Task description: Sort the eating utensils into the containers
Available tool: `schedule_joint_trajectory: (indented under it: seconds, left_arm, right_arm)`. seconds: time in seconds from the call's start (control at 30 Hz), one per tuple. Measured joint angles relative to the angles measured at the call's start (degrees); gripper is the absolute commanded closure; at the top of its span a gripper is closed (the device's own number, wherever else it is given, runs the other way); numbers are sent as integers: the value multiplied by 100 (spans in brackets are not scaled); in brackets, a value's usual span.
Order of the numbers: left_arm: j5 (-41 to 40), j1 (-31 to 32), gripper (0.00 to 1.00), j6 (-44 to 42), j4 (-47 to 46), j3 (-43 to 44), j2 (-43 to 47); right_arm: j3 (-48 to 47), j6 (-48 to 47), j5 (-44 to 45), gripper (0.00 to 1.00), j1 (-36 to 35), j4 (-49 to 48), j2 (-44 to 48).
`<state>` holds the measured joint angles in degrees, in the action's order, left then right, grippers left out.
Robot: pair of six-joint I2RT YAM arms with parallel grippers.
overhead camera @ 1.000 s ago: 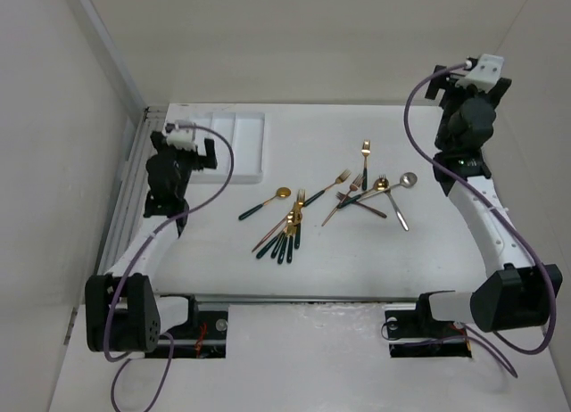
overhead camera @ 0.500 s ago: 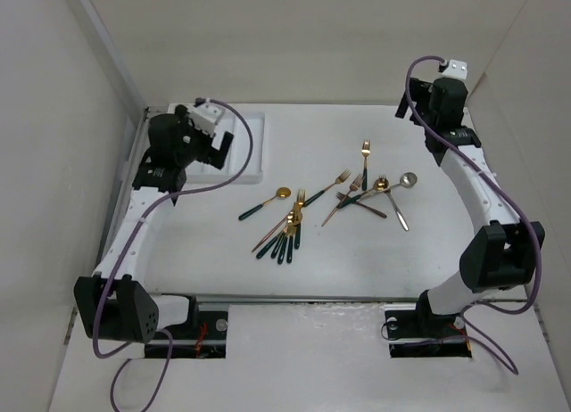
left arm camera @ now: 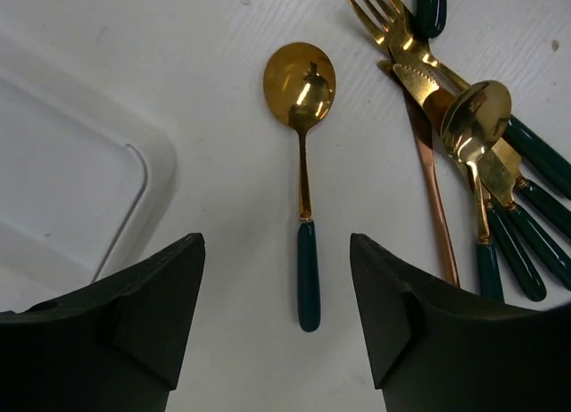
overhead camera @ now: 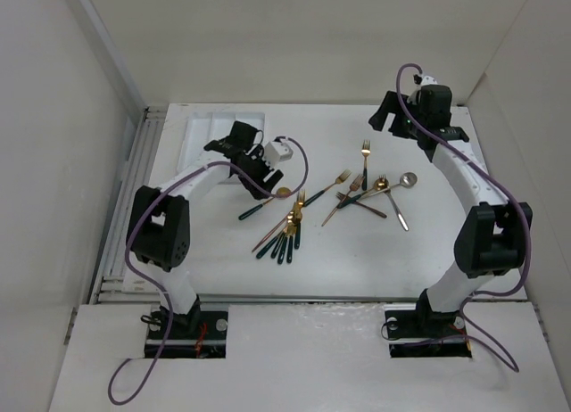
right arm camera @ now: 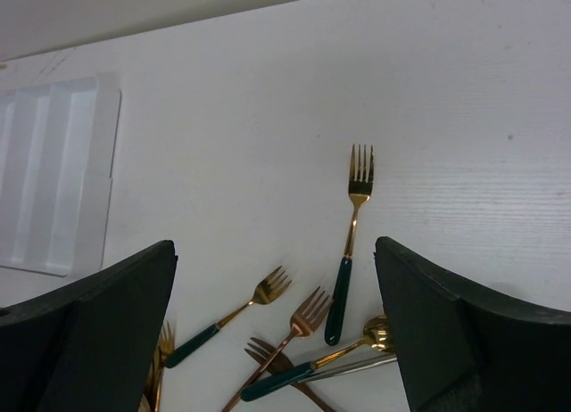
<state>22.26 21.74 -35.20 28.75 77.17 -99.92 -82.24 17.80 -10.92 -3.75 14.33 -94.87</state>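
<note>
Left gripper [left arm camera: 275,269]: jaws part open, nothing between them. It hovers over a lone gold spoon [left arm camera: 302,144] with a green handle. The spoon lies flat on the table [left arm camera: 178,55], lined up with the gap, bowl pointing away from the camera. A rounded corner of the white tray [left arm camera: 134,162] sits just left of the spoon, not touching it. On the other side is a pile of utensils [left arm camera: 473,118]: a fork, a copper knife, a second spoon and overlapping green handles.

Right gripper [right arm camera: 277,260]: jaws wide open, empty, held high above a single gold fork [right arm camera: 339,292] at the far right of the table.

Progress, my reading: nothing sorted yet. All three tray compartments look bare in the right wrist view, and every utensil is on the table. The whole sort remains.

Counts (top view):
- 1 tray, 3 compartments.
- 1 lone spoon.
- Left pile: roughly six pieces; overlap prevents an exact count.
- Right side: the single fork, a second fork [overhead camera: 328,185], a silver spoon [overhead camera: 409,178] and about four more crossed pieces.
- Total: near fifteen, an estimate.
</note>
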Motion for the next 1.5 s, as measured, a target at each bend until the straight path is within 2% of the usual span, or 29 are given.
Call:
schedule_joint_trajectory:
  seconds: [0.43, 0.5, 0.73, 0.77, 0.87, 0.9, 0.93, 1.1, 1.27, 1.37, 1.5]
  left_arm:
    - [-214, 31, 36, -533, 330, -160, -730]
    - [-214, 31, 39, -595, 398, -170, -859]
    - [-348, 31, 59, -481, 129, -310, -942]
    - [-376, 31, 66, -468, 76, -328, -940]
    - [-459, 28, 79, -450, -155, -426, -903]
    - [-487, 28, 97, -446, -254, -494, -868]
    - [-487, 28, 100, -417, -352, -564, -833]
    - [-485, 28, 100, -348, -649, -822, -671]
    - [-365, 31, 100, -175, -472, -695, -695]
    - [-197, 26, 100, 46, -133, -299, -728]
    - [293, -98, 100, 570, 28, 686, -728]
  right_arm:
    - [118, -160, -321, 3, -46, -2, -20]
    - [151, -160, -328, 3, -46, -13, -20]
    - [153, -175, -439, 3, -46, -22, -20]
    - [153, -177, -448, 3, -46, -24, -20]
    - [155, -177, -446, 3, -46, -22, -20]
    - [155, -177, -431, 3, -46, -22, -20]
    - [155, -179, -417, 3, -46, -24, -17]
    - [157, -181, -302, 3, -46, -22, 4]
    - [157, -181, -269, 3, -46, -24, 31]
    - [157, -184, -256, 6, -46, -24, 35]
    - [157, -177, -170, 6, -72, -37, 35]
